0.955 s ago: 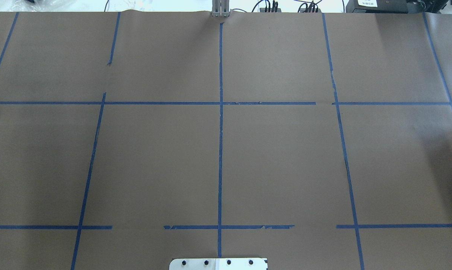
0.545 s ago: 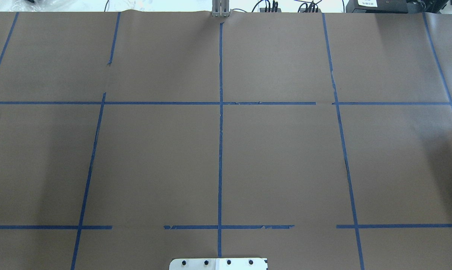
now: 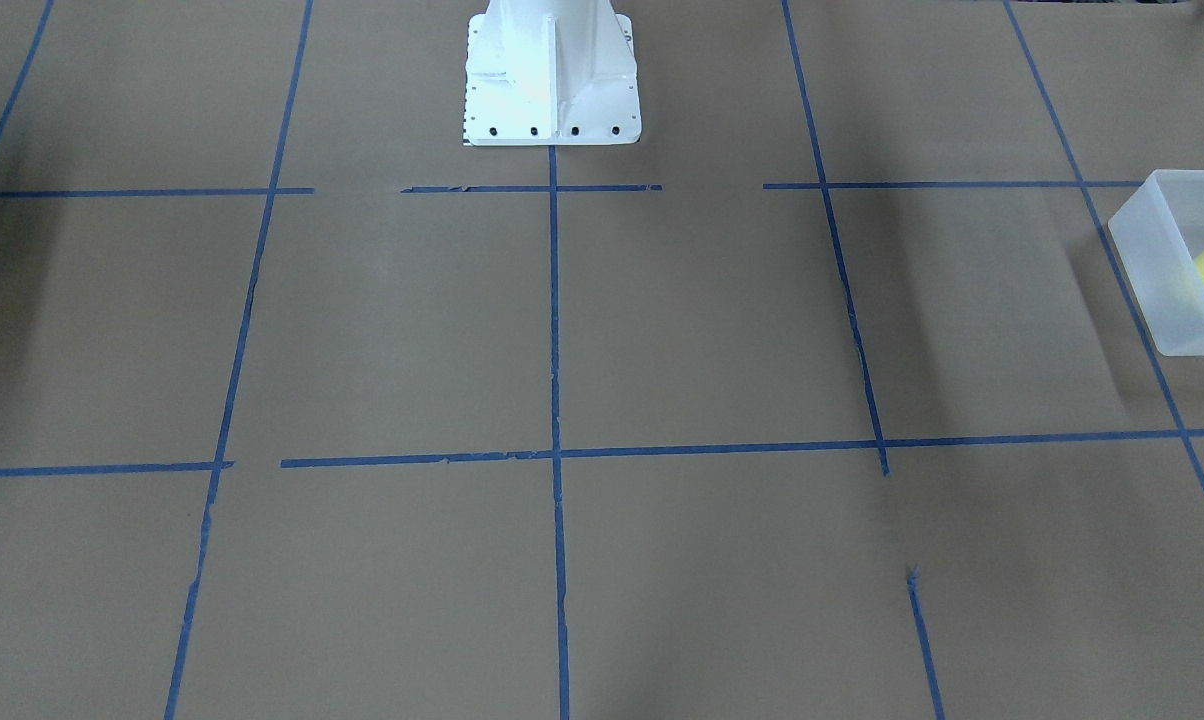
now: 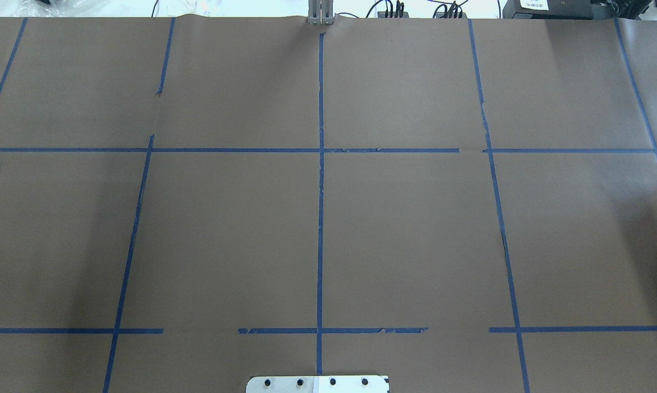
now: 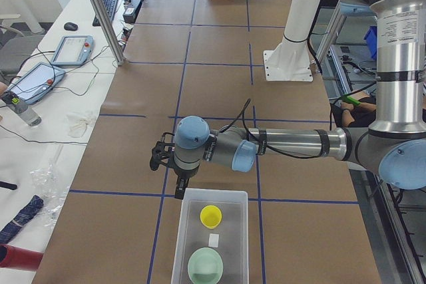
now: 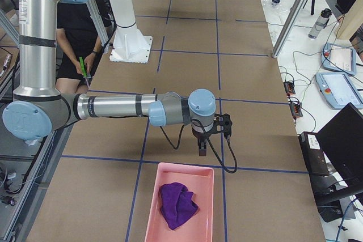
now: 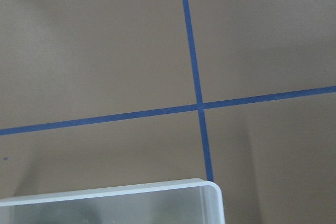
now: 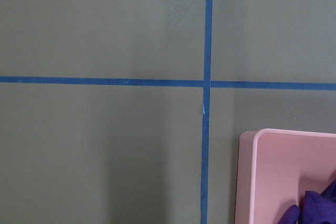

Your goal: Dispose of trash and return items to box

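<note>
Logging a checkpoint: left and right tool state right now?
Left tool: holding nothing; open or closed cannot be told, only a side view shows it.
Right tool: holding nothing; open or closed cannot be told, only a side view shows it.

The worktop [image 4: 416, 218] is covered in brown paper and marked into large rectangles by strips of blue tape [image 4: 321, 218], some torn or broken along their length. A white pedestal [image 3: 552, 100] is bolted at the middle of the robot's edge. A frosted white box [image 5: 178, 251] sits on the paper at the robot's left end, and a pink tray [image 6: 181, 174] sits at the right end.
</note>
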